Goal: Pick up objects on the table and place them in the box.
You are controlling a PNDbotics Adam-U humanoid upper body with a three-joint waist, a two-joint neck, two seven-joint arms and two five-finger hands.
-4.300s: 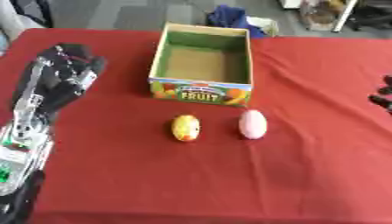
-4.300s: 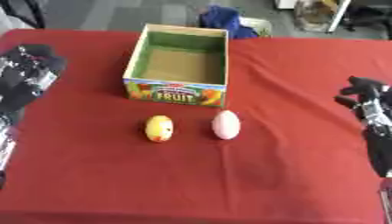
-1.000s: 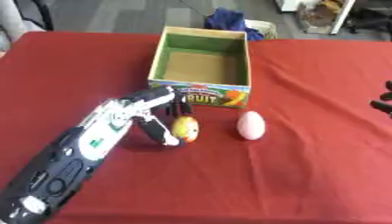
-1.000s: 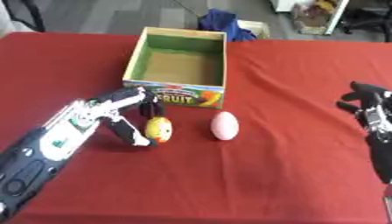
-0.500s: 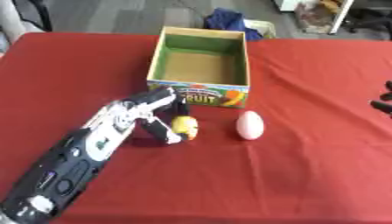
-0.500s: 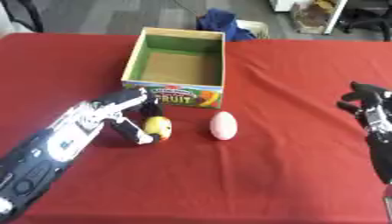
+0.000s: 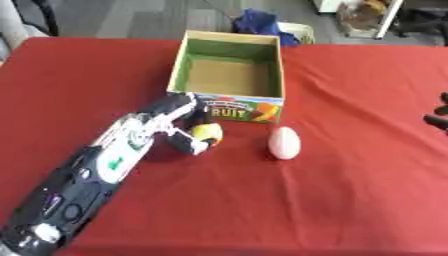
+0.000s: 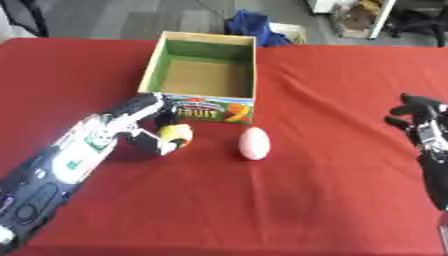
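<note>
The left hand has its fingers and thumb curled around the small yellow rounded object, which is held just above the red tablecloth just in front of the open cardboard fruit box, positioned for a short lift over the near wall. The pale pink egg-shaped object lies beside it, untouched. The right hand idles at the right edge, fingers relaxed and apart. Judged status: 0 of 2 objects boxed.

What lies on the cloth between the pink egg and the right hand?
Nothing: between the pink egg and the right hand only bare red cloth shows, in the right eye view.
</note>
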